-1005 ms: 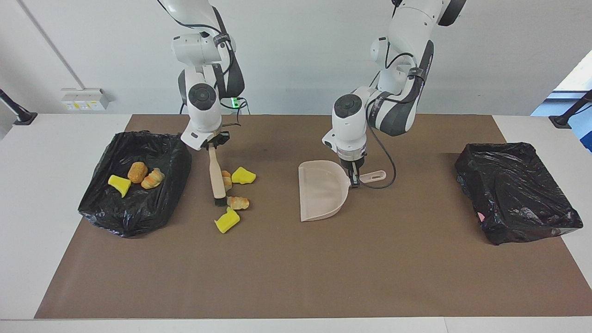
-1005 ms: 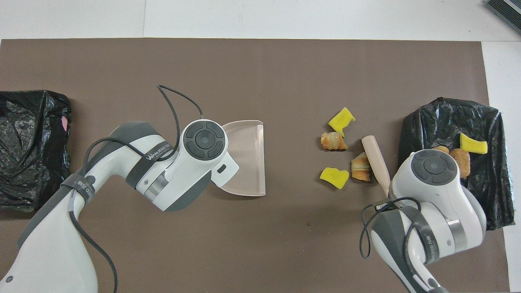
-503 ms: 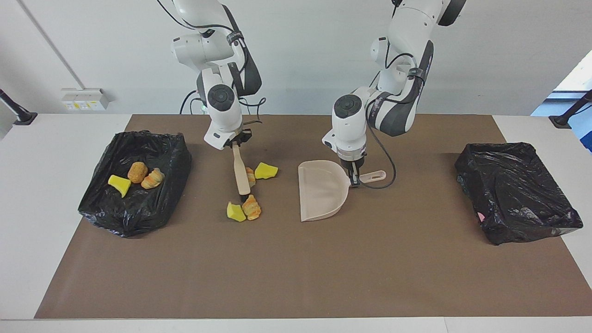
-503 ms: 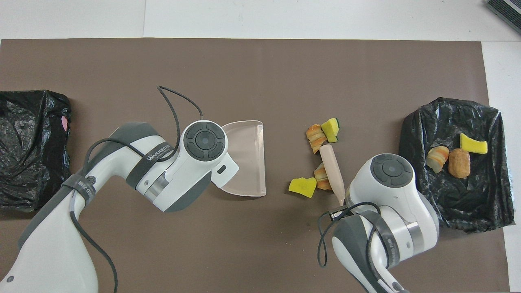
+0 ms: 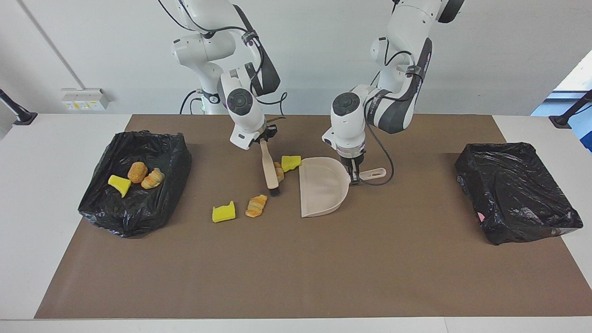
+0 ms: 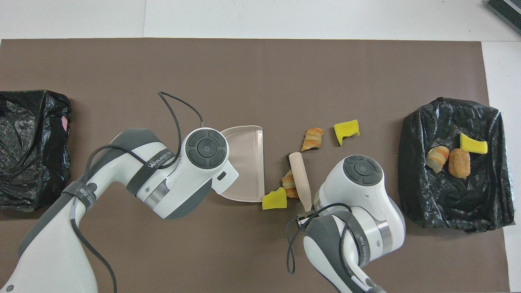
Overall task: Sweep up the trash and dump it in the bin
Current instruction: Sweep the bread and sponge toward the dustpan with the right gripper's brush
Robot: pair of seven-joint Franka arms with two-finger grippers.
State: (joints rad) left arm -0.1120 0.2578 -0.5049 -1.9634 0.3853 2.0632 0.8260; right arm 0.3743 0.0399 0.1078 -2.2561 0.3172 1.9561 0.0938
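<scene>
Beige dustpan [image 6: 244,162] beside brush [image 6: 299,175], yellow sponge chunk [image 6: 273,200] at its lip (touching), bread piece [image 6: 312,138] apart.

Brush [image 5: 269,170] and two lumps [image 5: 289,163] crowding dustpan [image 5: 321,192] mouth, seemingly.

Brown table mat [image 5: 296,268]; two crinkled black plastic bin liners [image 5: 134,203] [image 5: 518,194]; beige plastic dustpan [image 5: 321,192]; cream-handled, black-bristled brush [image 5: 269,171]; bright yellow sponge chunks [image 5: 224,212]; tan-orange striped bread pieces [image 5: 255,206]; white-and-grey arms.
</scene>
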